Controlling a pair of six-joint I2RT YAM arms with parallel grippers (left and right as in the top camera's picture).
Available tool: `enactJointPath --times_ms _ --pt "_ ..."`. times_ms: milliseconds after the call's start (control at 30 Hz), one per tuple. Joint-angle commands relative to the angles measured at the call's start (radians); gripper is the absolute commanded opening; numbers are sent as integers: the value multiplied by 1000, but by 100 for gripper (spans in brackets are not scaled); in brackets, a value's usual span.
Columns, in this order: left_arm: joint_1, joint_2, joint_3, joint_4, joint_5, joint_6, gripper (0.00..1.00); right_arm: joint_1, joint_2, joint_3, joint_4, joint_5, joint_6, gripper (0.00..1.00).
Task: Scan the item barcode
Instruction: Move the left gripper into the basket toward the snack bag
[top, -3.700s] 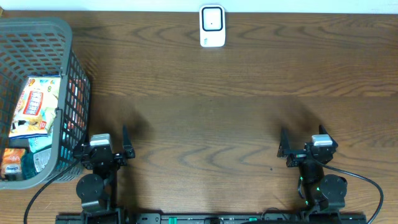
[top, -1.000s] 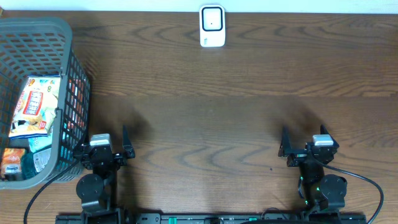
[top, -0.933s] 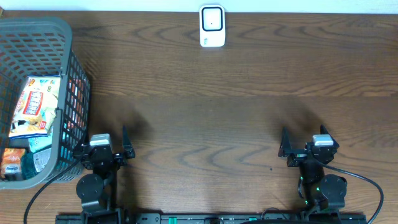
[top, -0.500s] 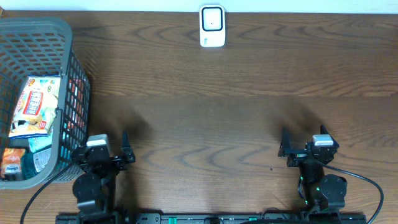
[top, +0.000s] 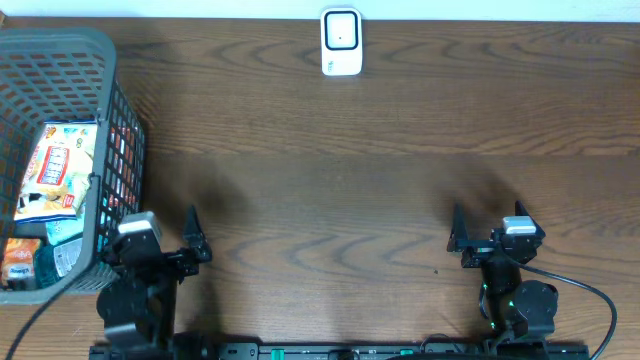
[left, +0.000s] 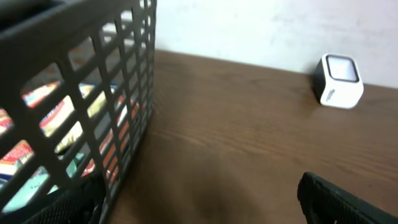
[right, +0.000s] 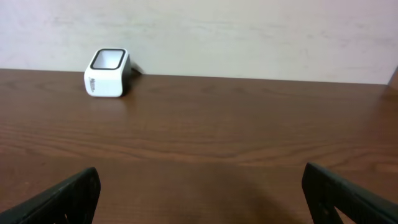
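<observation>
**Left arm swings toward the basket**

Since the frame half a second ago, the left claw (top: 155, 225) has turned leftward. The right claw (top: 488, 218) has stayed put. Both are spread wide and empty.

On the brown wooden desk (top: 400, 150), a grey plastic mesh basket (top: 70, 45) sits at the left edge and holds several snack packets. The uppermost is an orange-and-white printed packet (top: 55, 170), its long axis running away from the robot. It lies just left of the left claw, behind the basket wall, so the left arm is clearly nearer. A small white box-shaped scanner (top: 341, 42) stands at the far edge, well apart.
</observation>
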Motion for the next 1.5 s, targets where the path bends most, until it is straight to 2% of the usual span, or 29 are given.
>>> enactJointPath --times_ms 0,200,367,533,667,1133,1467 --pt "4 82 61 -2 31 -13 99 4 2 -1 -3 8 3 99" --pt "4 228 142 -15 50 -14 99 4 2 -1 -3 8 3 99" --pt "4 330 209 -101 52 -14 99 4 2 -1 -3 8 3 99" --pt "4 380 223 -118 265 -13 99 4 2 -1 -3 8 3 99" --pt "4 383 223 -105 315 -13 99 4 2 -1 -3 8 3 99" --pt "4 406 260 -110 320 -63 99 4 2 -1 -3 8 3 99" --pt "5 563 525 -227 315 -62 99 4 2 -1 -3 8 3 99"
